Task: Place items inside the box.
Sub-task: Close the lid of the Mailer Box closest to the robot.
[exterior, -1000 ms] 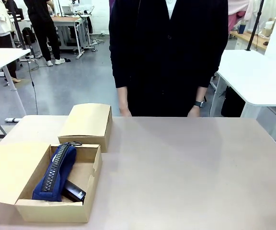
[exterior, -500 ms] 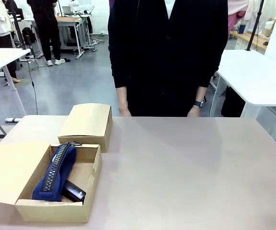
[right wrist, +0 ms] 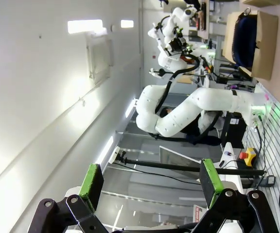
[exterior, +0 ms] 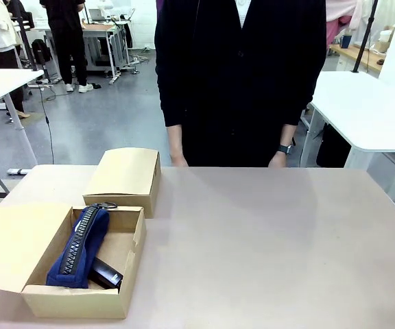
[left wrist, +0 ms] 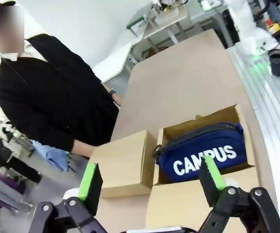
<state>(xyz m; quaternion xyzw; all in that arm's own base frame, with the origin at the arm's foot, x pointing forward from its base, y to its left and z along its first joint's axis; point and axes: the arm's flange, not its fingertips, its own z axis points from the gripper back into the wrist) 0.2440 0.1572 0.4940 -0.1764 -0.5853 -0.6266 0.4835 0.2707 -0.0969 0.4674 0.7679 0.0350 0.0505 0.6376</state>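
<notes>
The open cardboard box (exterior: 74, 301) stands at the table's near left corner, its flap folded out to the left. Inside it the navy zip pencil case (exterior: 79, 247) lies lengthwise, partly covering a black item (exterior: 107, 273) with a small white mark. From above, my left gripper (left wrist: 151, 177) looks down on this box (left wrist: 198, 125) and the case (left wrist: 203, 158) lettered "CAMPUS"; its jaws are open and hold nothing. My right gripper (right wrist: 149, 177) is open and bare, aimed away from the table, with the box (right wrist: 265, 29) far off at the picture's top right.
A closed smaller cardboard box (exterior: 125, 177) sits just behind the open one. A person in black stands at the far edge, one hand (exterior: 178, 161) and the other (exterior: 277, 160) resting at the table's rim. The tabletop (exterior: 273, 247) is bare in the middle and on the right.
</notes>
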